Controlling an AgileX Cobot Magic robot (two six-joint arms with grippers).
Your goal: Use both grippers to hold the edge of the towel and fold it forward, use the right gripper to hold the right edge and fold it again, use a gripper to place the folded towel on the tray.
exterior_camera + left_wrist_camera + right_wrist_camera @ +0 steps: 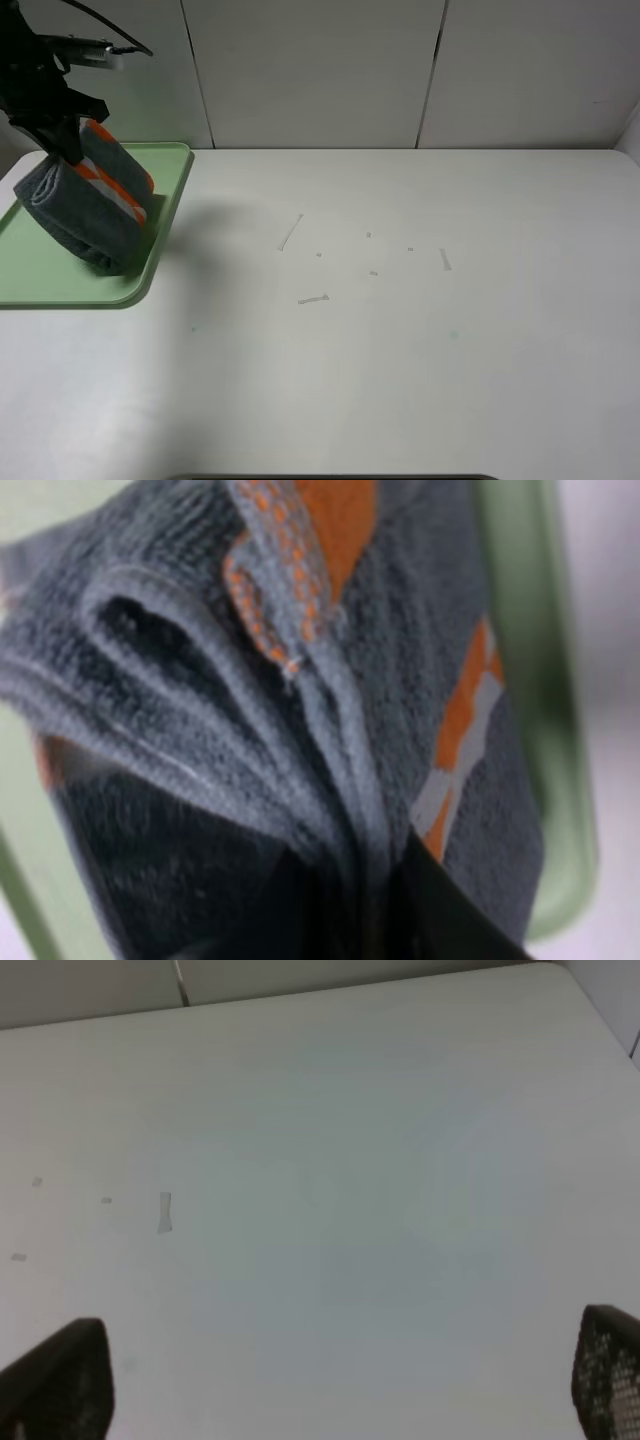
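The folded grey towel (88,208) with orange and white stripes hangs from my left gripper (68,152), which is shut on its upper fold. The towel's lower end rests on the light green tray (40,268) at the table's far left. In the left wrist view the towel (300,700) fills the frame, pinched between the dark fingers (440,910), with the tray's rim (545,730) beside it. My right gripper is out of the exterior view. In the right wrist view its fingertips (60,1380) stand wide apart over bare table, open and empty.
The white table (400,330) carries a few small tape marks (318,298) near its middle. A white panelled wall (320,70) runs along the back edge. The tray's right rim (170,220) lies next to the towel.
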